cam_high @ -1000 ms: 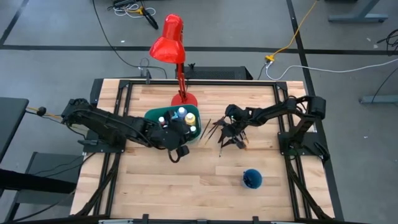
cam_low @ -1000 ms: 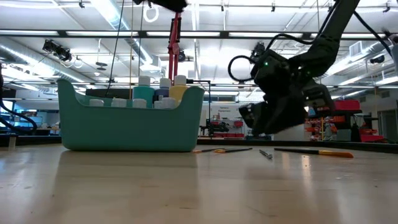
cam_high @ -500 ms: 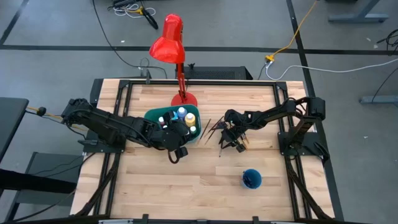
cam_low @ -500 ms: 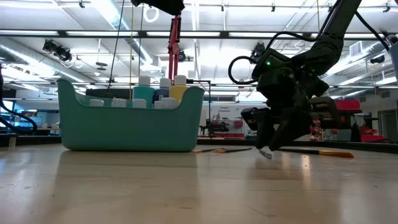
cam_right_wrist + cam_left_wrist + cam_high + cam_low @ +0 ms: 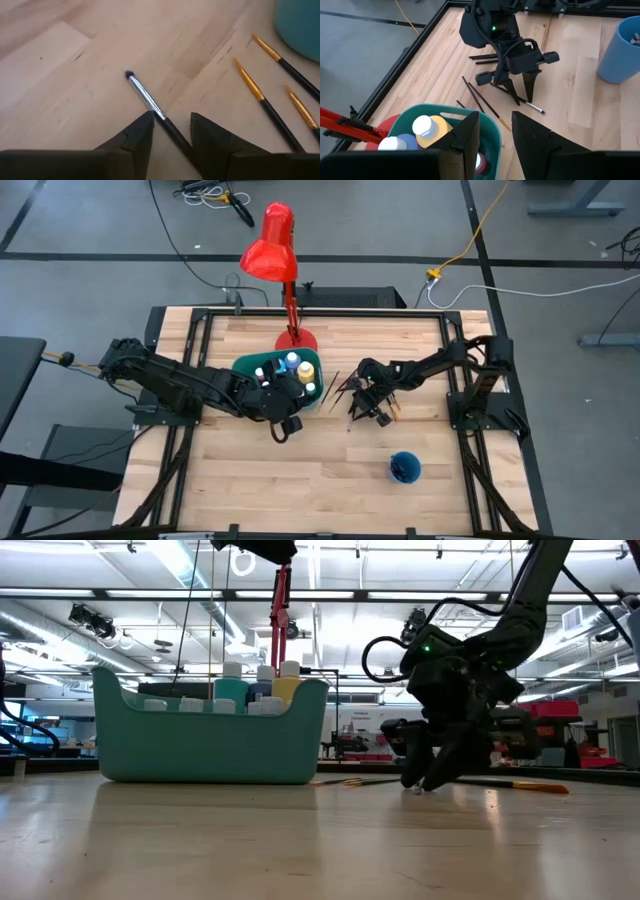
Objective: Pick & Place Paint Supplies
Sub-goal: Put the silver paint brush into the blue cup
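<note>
The right gripper (image 5: 517, 92) is down at the desk (image 5: 330, 480), its fingers a little apart on either side of a silver-banded paintbrush (image 5: 147, 102) that lies flat on the wood; the brush is between them but not lifted. Just beside it lie more paintbrushes (image 5: 260, 95) with gold bands, near the teal bin (image 5: 210, 740). The bin holds the paint bottles (image 5: 285, 685), standing upright. The left gripper (image 5: 492, 135) hangs over the bin's rim, partly open and holding nothing. A blue cup (image 5: 405, 467) stands well apart, nearer the front edge.
</note>
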Action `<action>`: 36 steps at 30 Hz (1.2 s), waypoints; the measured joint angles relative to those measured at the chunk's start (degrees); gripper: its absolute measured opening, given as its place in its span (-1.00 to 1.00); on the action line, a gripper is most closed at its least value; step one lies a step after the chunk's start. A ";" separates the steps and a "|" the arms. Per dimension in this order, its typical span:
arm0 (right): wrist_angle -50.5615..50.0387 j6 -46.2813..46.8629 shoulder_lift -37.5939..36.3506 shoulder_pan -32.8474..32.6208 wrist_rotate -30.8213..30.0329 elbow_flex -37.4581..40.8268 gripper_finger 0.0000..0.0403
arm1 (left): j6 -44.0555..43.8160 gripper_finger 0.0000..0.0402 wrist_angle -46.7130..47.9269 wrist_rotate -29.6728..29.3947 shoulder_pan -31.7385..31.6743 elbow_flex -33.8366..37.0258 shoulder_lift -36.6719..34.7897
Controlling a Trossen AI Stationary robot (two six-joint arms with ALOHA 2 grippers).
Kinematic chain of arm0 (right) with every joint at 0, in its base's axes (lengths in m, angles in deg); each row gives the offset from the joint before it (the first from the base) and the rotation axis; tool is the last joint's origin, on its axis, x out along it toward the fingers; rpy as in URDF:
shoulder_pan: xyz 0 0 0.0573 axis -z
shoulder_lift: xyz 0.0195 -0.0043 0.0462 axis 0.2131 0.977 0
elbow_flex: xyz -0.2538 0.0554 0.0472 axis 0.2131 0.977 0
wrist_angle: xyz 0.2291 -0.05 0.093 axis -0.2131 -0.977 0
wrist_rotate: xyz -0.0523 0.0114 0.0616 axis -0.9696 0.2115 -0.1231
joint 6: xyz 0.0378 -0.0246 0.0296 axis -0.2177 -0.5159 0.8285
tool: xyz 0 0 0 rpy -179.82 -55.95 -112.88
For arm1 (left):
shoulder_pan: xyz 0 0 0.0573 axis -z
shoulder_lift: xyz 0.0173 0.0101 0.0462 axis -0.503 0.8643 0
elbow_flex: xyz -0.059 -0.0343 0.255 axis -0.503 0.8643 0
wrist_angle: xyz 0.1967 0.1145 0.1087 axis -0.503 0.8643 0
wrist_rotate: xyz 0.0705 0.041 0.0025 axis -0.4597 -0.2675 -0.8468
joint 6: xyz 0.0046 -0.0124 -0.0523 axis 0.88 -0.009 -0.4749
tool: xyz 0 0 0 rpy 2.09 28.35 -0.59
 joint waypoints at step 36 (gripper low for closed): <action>38.41 16.84 16.20 -4.21 4.06 0.23 -0.52 | -4.48 -0.40 -1.40 2.82 1.83 0.00 0.07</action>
